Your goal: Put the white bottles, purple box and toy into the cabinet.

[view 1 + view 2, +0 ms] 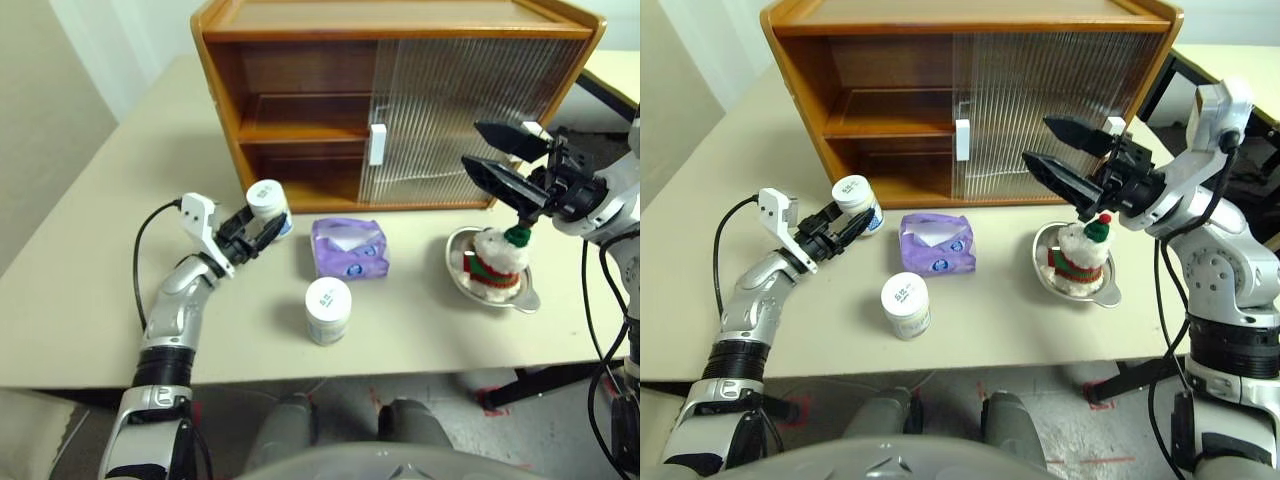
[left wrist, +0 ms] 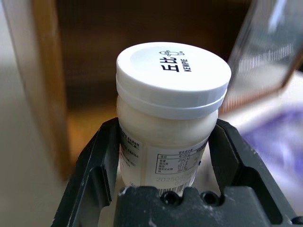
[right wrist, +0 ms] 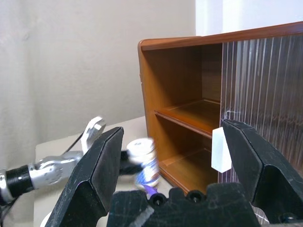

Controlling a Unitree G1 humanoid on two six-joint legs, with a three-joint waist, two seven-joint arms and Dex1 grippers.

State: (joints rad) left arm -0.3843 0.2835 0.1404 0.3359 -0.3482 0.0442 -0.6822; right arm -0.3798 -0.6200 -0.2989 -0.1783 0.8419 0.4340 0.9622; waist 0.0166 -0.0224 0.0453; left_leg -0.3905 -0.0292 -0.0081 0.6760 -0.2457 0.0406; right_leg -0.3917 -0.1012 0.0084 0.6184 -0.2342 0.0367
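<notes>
Nothing is shelved yet in the cabinet [image 1: 300, 100]. The left gripper [image 1: 262, 226] clamps one white bottle [image 1: 268, 205]; the right gripper [image 1: 497, 155] is spread empty. At six o'clock of the purple box [image 1: 349, 248] sits the second bottle [image 1: 328, 310] — the toy [image 1: 497, 258] waits in its steel bowl [image 1: 523, 297].

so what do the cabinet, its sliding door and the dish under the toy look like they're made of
Cabinet: wood or wood veneer, warm orange-brown with a smooth satin sheen and faint grain.
Sliding door: ribbed translucent panel, glass or acrylic, cannot tell which; white handle looks plastic.
Dish: shiny metal, probably steel, with a bright reflective rim.
</notes>
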